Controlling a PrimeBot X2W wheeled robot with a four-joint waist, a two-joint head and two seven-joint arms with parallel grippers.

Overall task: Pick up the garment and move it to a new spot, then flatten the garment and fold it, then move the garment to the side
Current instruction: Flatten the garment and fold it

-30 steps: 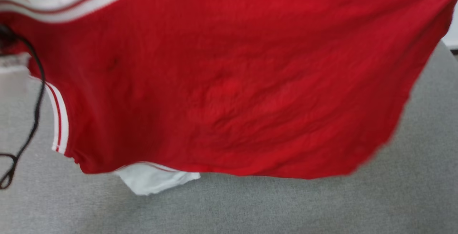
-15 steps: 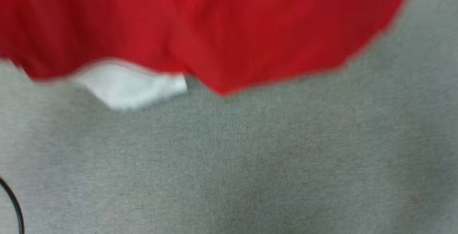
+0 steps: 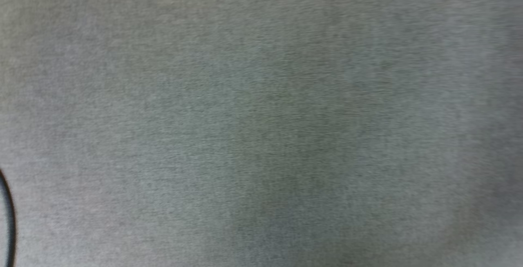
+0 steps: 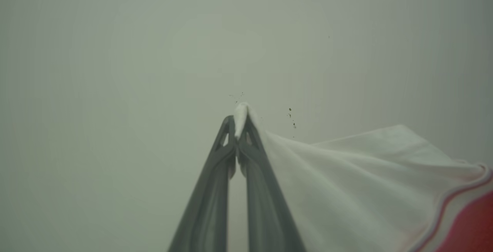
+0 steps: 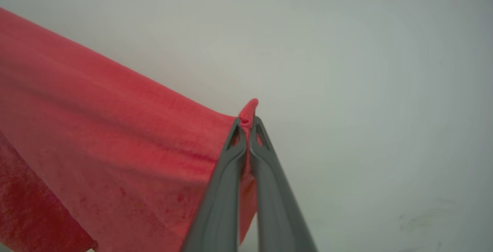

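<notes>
Left gripper (image 4: 237,124): fingers clamped on a pinch of white sleeve. Right gripper (image 5: 246,125): fingers clamped on a red corner. Garment (image 4: 346,178): apparently slung between both arms, long axis left to right, neither arm nearer. Bench (image 3: 261,95): grey, blurred, with a black cable (image 3: 8,218) at its left edge. Lettering, lower hem and height above the bench: cannot tell.

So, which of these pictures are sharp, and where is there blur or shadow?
Head view: soft all over; the grey surface is blurred, with a darker patch low in the middle, and the cable is smeared. Left wrist view: the left gripper and the garment are sharp, the background hazy. Right wrist view: the right gripper is sharp, the background featureless.
</notes>
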